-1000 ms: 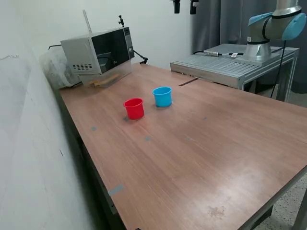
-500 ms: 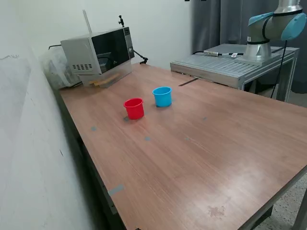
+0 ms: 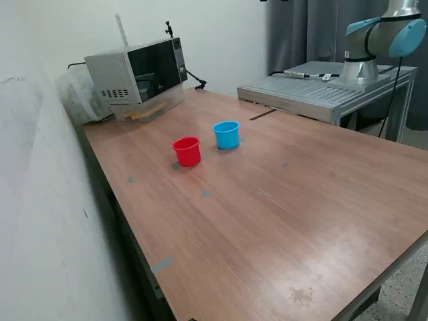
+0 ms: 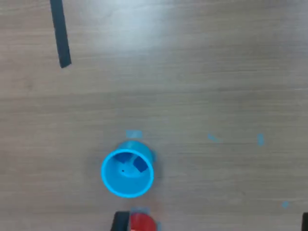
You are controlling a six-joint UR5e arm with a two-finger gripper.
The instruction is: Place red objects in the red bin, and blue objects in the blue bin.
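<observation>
Cubes no longer lie loose on the table (image 3: 287,221): you can see two dark blue cubes (image 4: 131,162) inside the blue bin (image 4: 127,168), and the red bin (image 3: 186,151) stands just beside it, left of centre in the exterior view. Its contents are hidden, so sorting looks finished or nearly so. Your arm is high, looking straight down; both dark fingertips show, wide apart, so the gripper is open.
</observation>
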